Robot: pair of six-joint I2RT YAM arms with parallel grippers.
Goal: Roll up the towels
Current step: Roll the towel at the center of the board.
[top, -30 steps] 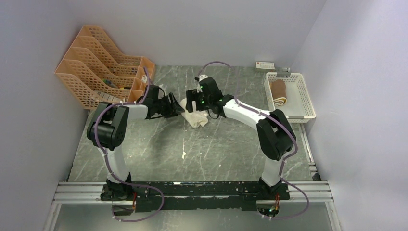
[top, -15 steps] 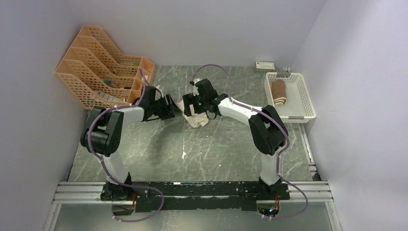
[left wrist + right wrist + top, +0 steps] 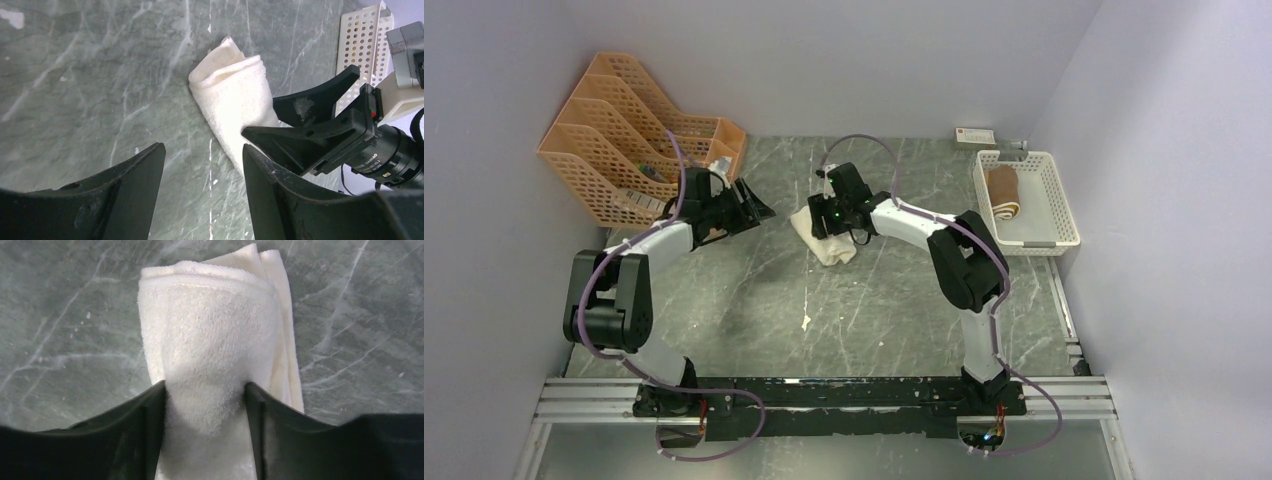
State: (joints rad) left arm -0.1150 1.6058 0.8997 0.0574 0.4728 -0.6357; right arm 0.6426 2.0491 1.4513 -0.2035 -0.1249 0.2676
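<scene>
Jaws of your right gripper (image 3: 204, 390) pinch the cream towel (image 3: 210, 335), folded on the bench (image 3: 724, 300) left of the white basket (image 3: 1064, 200), long axis slanting, nearer end toward the basket. Your left gripper (image 3: 202, 147) jaws stand wide, empty. Only the top view shows the brown towel (image 3: 1003, 192), rolled, lying lengthwise inside the basket. Print on the camera lens (image 3: 387, 155) is unreadable.

Qty: towels ×2, i.e. 1 cream-white towel (image 3: 824, 245), 1 brown towel (image 3: 1003, 192). White basket (image 3: 1036, 228) ×1. Orange file rack (image 3: 594, 165) ×1. Robot arms (image 3: 914, 222) ×2.
</scene>
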